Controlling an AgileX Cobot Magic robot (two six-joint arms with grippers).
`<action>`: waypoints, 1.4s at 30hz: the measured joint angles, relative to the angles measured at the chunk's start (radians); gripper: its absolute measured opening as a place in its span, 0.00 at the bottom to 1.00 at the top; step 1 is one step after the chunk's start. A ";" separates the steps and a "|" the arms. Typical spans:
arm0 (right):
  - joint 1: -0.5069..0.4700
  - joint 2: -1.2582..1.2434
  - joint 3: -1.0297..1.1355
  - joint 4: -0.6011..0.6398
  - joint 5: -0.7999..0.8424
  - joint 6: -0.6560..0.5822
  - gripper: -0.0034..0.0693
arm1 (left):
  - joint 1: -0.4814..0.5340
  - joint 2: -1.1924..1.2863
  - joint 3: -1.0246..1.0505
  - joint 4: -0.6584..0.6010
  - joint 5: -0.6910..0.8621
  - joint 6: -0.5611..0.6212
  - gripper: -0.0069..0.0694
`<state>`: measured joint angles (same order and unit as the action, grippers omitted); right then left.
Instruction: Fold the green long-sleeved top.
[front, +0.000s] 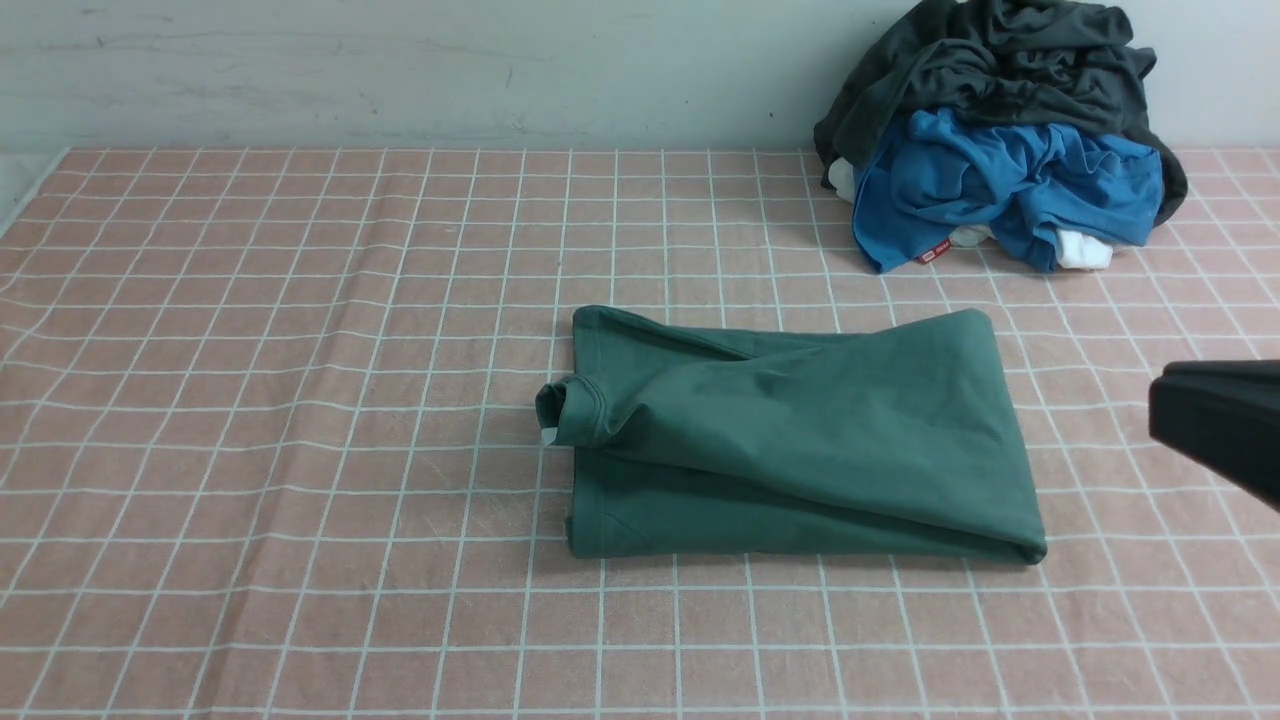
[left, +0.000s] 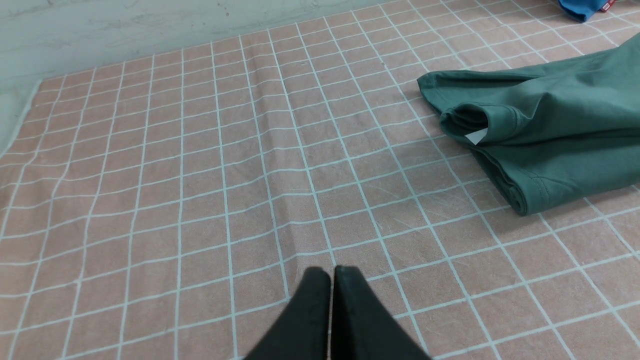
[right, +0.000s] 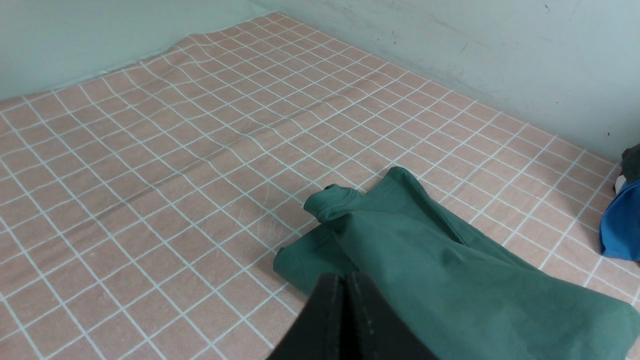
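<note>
Green long-sleeved top (front: 800, 440), folded, collar leftward

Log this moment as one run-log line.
green top: folded, lying on tablecloth | left gripper: shut, empty | right gripper: shut, empty | clothes pile: far right

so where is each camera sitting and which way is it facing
Front: between the arms, facing the back wall; folded green top, clothes pile, right gripper at the edge.
Left wrist: over bare tablecloth; shut left gripper; top's neck label.
Right wrist: above the top; shut right gripper.
All three share the top.
</note>
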<state>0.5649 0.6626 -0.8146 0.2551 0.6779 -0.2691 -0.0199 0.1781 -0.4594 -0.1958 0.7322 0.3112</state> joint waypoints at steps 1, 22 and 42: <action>0.000 0.000 0.000 0.000 0.001 0.000 0.03 | 0.000 0.000 0.000 0.000 0.000 0.000 0.09; -0.088 -0.221 0.330 -0.050 -0.425 0.087 0.03 | 0.000 0.000 0.000 -0.002 0.000 0.000 0.09; -0.607 -0.674 0.836 -0.273 -0.312 0.452 0.03 | 0.000 0.000 0.000 -0.002 0.001 0.000 0.09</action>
<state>-0.0419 -0.0112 0.0215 -0.0176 0.3659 0.1826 -0.0199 0.1781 -0.4594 -0.1980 0.7330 0.3112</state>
